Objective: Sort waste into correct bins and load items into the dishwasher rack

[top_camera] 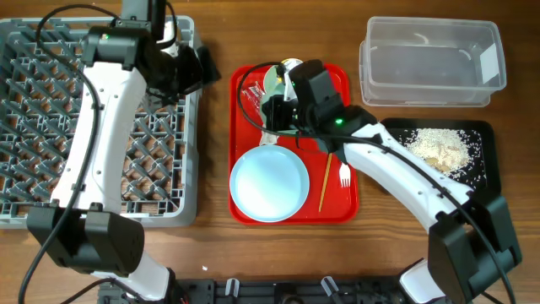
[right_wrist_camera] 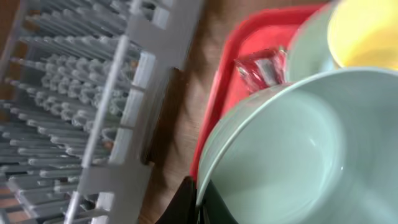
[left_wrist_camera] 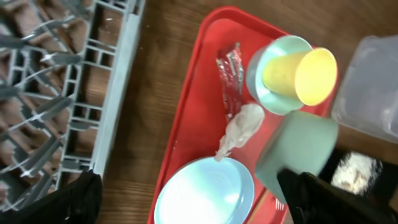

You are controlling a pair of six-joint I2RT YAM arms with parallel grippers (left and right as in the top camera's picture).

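Note:
On the red serving tray (top_camera: 342,84) lie the pale blue plate (top_camera: 270,181), a wooden chopstick (top_camera: 325,181) and a white fork (top_camera: 344,176). My right gripper (right_wrist_camera: 200,200) is shut on the rim of the mint-green bowl (right_wrist_camera: 298,149), holding it tilted over the tray's left half. Behind it a yellow cup (left_wrist_camera: 301,74) sits in the light blue bowl (left_wrist_camera: 268,96). A crinkly wrapper (left_wrist_camera: 230,71) and a white napkin (left_wrist_camera: 242,127) lie on the tray. My left gripper (top_camera: 201,69) hangs open and empty at the dishwasher rack's (top_camera: 51,127) right edge.
At the back right stands the clear tub (top_camera: 430,59), nothing showing inside it. In front of it the black tray (top_camera: 485,181) holds whitish rice scraps (top_camera: 439,148). Bare wood separates the rack from the red tray.

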